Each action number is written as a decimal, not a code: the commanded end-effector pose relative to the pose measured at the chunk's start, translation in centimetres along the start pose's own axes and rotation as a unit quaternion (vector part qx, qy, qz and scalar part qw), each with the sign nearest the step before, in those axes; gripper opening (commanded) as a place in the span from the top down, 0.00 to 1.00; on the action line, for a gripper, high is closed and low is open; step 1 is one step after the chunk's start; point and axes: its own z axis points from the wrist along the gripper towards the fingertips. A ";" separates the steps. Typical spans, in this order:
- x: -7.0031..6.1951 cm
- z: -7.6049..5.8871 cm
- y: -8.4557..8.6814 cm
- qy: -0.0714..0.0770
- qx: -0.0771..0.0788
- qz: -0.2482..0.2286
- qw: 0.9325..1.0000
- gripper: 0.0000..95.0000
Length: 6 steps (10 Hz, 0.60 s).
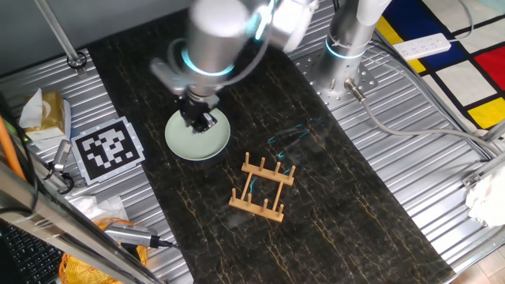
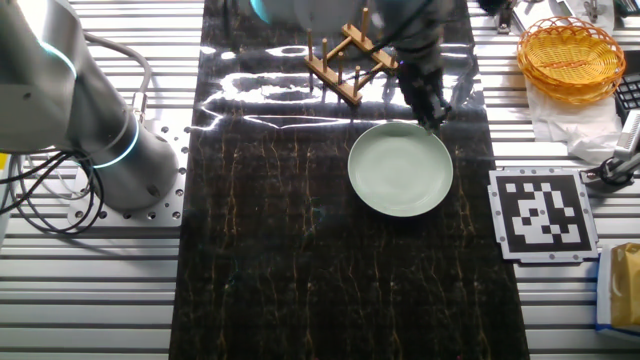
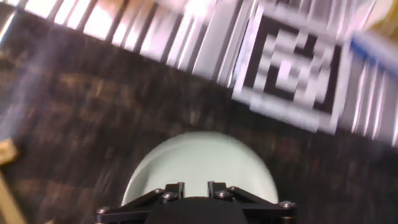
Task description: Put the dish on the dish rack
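The dish [image 1: 197, 136] lies flat on the dark mat [image 2: 300, 280], a round, pale green plate. The gripper [image 1: 202, 120] hangs right over the dish. I cannot tell if its fingers are open or closed, but they do not touch the plate. The wooden dish rack [image 1: 264, 187] stands close by on the same mat, with no plate in it. Beside the mat lies a black-and-white square marker [image 2: 543, 212], and past it sits an orange wicker basket [image 2: 570, 55].
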 end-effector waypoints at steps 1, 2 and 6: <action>-1.9 1.0 -1.0 -0.003 -0.054 -0.111 0.992 1.00; -1.7 1.0 -1.0 -0.002 -0.065 -0.117 0.991 1.00; -1.4 1.4 -0.5 0.043 -0.127 -0.140 0.981 1.00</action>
